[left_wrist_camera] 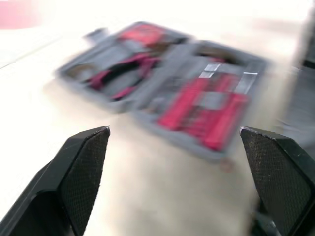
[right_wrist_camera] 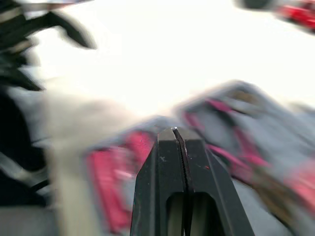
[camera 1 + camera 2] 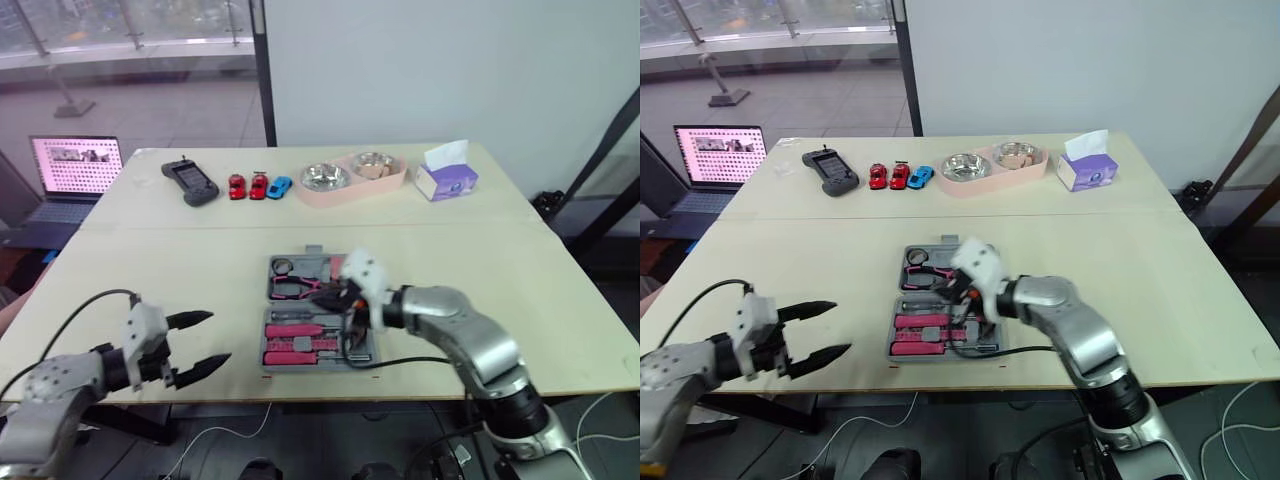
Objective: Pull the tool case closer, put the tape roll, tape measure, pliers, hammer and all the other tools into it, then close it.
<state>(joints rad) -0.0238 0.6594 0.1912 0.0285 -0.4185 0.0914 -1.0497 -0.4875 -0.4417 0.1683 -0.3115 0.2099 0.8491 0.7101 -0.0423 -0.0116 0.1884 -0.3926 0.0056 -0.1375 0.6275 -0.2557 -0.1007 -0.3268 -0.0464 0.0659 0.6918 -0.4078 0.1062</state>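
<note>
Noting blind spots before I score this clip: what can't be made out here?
The right side of the tool case: covered by the right gripper and its arm in the head views.
Individual tools in the case: blurred in both wrist views.
What the bowls hold: too small in the head views.

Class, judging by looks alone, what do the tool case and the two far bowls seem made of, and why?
Tool case: likely moulded plastic, matte grey, with shaped tool recesses. Bowls: probably stainless steel, shiny silver with bright reflections.
</note>
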